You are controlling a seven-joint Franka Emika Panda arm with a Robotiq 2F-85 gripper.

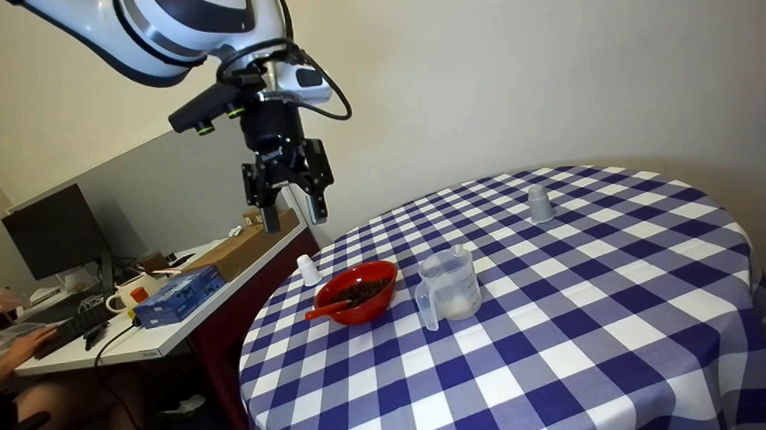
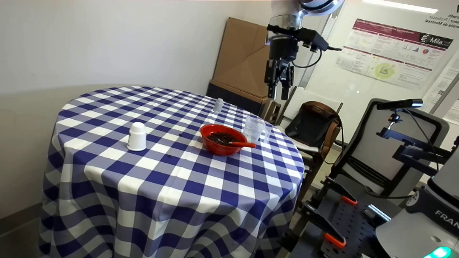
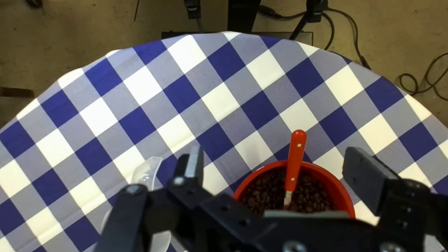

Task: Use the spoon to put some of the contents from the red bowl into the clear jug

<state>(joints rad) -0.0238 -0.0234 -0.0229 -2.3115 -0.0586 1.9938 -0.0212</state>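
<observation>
The red bowl (image 1: 367, 313) stands on the checked cloth and holds dark brown beans. It also shows in the other views (image 2: 218, 147) (image 3: 344, 196). The spoon (image 3: 295, 157) has a red handle that sticks out over the bowl's rim; its head is hidden among the beans. The handle shows in both exterior views (image 1: 326, 310) (image 2: 244, 144). The clear jug (image 1: 456, 290) stands upright close beside the bowl (image 2: 253, 129); the wrist view shows only parts of it (image 3: 146, 173). My gripper (image 1: 294, 216) (image 2: 279, 94) is open and empty, high above the bowl and spoon (image 3: 274, 162).
Two small white tapered containers stand on the round table, one near the bowl (image 1: 308, 271), one farther off (image 1: 540, 205). They also show in an exterior view (image 2: 218, 105) (image 2: 137, 137). A desk with a blue box (image 1: 177, 296) and a seated person is beside the table. A wall runs behind.
</observation>
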